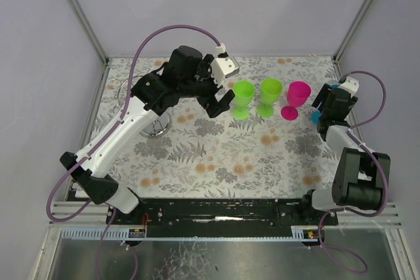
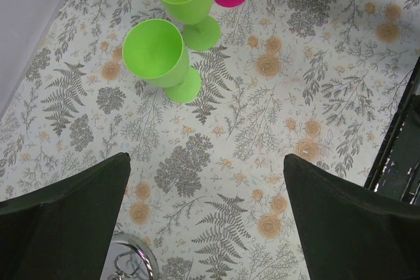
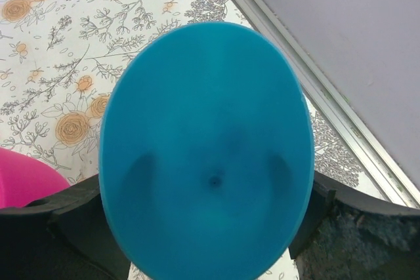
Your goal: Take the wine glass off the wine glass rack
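1. Top external view, bottom edge: two arms are bolted at the near side of the flowered desk (image 1: 262, 155), one at lower left and one at lower right.
2. Left of centre stands the one wine glass rack (image 1: 157, 127). Its round base lies partly under the left arm. The wires are mostly hidden, so I cannot tell whether anything hangs there.
3. At the right edge of the frame, the right hand (image 1: 325, 115) is closed around a blue wine glass (image 3: 210, 155), whose bowl fills the right wrist view between the dark fingers. This glass is well apart from the rack, across the frame. Whether its foot touches the desk cannot be told.
4. The lifting-off looks done, and the step in hand is likely setting the glass down. That calls for lowering it upright just right of the pink glass without nudging it, then releasing.
5. Centre frame, the left hand (image 1: 220, 105) is spread wide and empty, just left of the row.
6. Farther back, three glasses stand in a row: a green glass (image 1: 243, 98), a second green glass (image 1: 270, 96) and a pink glass (image 1: 295, 100). With the blue one, that makes four.
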Available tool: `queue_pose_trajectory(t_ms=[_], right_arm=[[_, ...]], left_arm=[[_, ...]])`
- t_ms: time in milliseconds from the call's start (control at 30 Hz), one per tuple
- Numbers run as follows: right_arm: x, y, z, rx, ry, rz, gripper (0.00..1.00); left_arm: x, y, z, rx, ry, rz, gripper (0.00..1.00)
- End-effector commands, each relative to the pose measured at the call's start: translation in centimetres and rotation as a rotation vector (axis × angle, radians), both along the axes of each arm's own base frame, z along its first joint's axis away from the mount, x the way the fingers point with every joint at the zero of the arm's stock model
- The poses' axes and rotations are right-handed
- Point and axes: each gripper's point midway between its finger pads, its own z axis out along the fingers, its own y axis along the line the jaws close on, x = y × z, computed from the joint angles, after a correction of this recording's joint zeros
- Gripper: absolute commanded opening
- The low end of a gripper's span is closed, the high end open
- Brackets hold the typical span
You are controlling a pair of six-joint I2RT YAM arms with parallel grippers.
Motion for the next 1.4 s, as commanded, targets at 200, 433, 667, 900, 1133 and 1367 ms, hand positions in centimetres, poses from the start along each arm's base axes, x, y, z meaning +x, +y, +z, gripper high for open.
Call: queue_pose_trajectory(t_ms=[200,433,667,900,1133,1367], right_arm=[[4.0,0.9,0.9,0.041,-0.152,0.11,0.78],[4.5,0.9,0.1,0.027,-0.156,0.144,0.81],[4.3,0.8,0.3,0.014,-0.151,0.152,1.0],[4.1,0.9,1.9,0.004,-0.175,0.162,0.99],[3.1,1.8,4.5,0.011,-0.23,0.191,0.99],[1.3,2.5,6.2,0.013,-0.243,0.208,0.99]], left_arm=[[0.0,0.7,-0.3,0.008,0.015,0.024,1.0],[-0.2,0.7,-0.6,0.01,0.022,0.014,1.0],[-0.3,0.6,-0.7,0.007,0.029,0.006,1.0],[-0.5,0.6,-0.6,0.002,0.03,0.001,1.0],[-0.6,0.7,-0.6,0.001,0.03,0.001,1.0],[-0.8,0.5,-0.3,-0.017,0.038,-0.004,1.0]])
